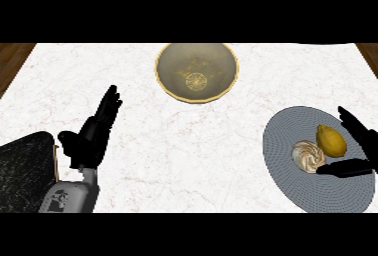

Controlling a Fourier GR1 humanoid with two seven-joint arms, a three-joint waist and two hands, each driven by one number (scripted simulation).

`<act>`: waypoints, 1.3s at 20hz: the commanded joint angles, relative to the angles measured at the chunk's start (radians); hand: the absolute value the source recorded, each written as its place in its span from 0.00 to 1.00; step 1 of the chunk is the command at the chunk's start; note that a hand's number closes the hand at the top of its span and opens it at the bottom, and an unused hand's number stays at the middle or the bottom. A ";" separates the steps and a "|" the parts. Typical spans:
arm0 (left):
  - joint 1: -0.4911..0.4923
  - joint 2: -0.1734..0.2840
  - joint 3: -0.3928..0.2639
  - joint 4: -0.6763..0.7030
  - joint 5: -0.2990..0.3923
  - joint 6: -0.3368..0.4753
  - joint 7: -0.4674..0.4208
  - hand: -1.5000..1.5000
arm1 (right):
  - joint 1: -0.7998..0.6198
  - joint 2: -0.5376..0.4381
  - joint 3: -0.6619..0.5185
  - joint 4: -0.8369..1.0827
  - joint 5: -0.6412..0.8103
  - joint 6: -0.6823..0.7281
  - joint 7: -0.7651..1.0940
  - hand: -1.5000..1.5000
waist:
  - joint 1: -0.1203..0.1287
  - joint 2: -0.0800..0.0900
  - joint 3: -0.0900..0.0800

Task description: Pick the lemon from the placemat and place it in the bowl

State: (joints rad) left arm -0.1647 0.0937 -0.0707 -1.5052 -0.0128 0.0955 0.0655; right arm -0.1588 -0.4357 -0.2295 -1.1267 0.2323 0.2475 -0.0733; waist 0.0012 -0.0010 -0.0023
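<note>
From my seat at the controls, the head view gave me the white marble counter (192, 150) spread out below, with strips of brown wood showing at its far left and far right corners. The lemon (331, 141) lay on the grey round placemat (295, 180) at the right side of the counter, tilted with one tip pointing far and slightly left. Just beside it, on its left and a touch nearer, sat a pale swirled object (308, 156), also on the placemat; I could not tell what it was.

My right hand (354, 150) was at the right edge of the view, spread apart around the lemon: fingers (353, 126) stretched along the lemon's right side, thumb (345, 167) lying just near of it. Nothing was curled shut, and I could not tell whether any part was touching the fruit. The lemon was resting on the placemat, not lifted.

The bowl (196, 72) stood far across the counter, near the middle, well apart from the placemat. It was round, with a golden rim and a dull, speckled inside, and it held nothing that I could see.

My left hand (92, 135) showed at the left, fingers straight and pointing far, holding nothing, resting over bare counter. Its grey forearm (71, 197) came in from the near edge, and a dark speckled shape (26, 175) sat at the near left corner beside it.
</note>
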 commanded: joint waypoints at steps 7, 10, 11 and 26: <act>0.042 0.001 0.006 -0.046 0.003 -0.034 -0.011 0.50 | -0.075 -0.006 0.113 0.153 0.167 -0.022 -0.230 1.00 | 0.010 0.003 0.003; 0.002 -0.031 0.004 -0.028 -0.020 0.005 0.035 0.50 | -0.001 0.032 0.140 0.039 0.185 -0.038 -0.209 1.00 | -0.002 0.001 0.002; -0.006 -0.017 0.007 -0.063 -0.024 -0.002 0.079 0.50 | 0.025 0.012 0.110 -0.004 0.139 0.019 -0.201 1.00 | -0.003 0.000 0.002; -0.042 -0.060 -0.078 0.005 -0.025 -0.054 0.025 0.50 | -0.472 0.434 0.626 -0.098 0.167 -0.733 0.427 1.00 | 0.165 0.007 0.001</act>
State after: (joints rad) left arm -0.1954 0.0458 -0.1377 -1.5176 -0.0359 0.0436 0.0884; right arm -0.5233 -0.0206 0.2759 -1.2022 0.4138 -0.3073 0.2623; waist 0.1458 0.0059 -0.0018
